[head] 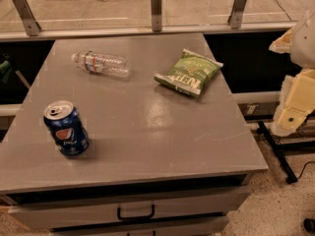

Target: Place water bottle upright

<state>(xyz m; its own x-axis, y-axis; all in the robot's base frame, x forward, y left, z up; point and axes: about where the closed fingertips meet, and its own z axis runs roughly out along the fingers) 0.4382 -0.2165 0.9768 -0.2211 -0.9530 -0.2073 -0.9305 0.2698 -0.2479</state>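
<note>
The water bottle (101,63) is a small clear ribbed plastic bottle with a white cap and a red-and-white label band. It lies on its side at the back left of the grey table top (147,127), cap pointing left. My arm shows as cream-coloured parts at the right edge of the view, and my gripper (291,113) hangs there off the table's right side, far from the bottle. It holds nothing that I can see.
A blue Pepsi can (67,128) stands upright at the front left. A green chip bag (189,73) lies at the back right. Drawers with a black handle (135,213) sit under the top. A railing with metal posts (156,4) runs behind.
</note>
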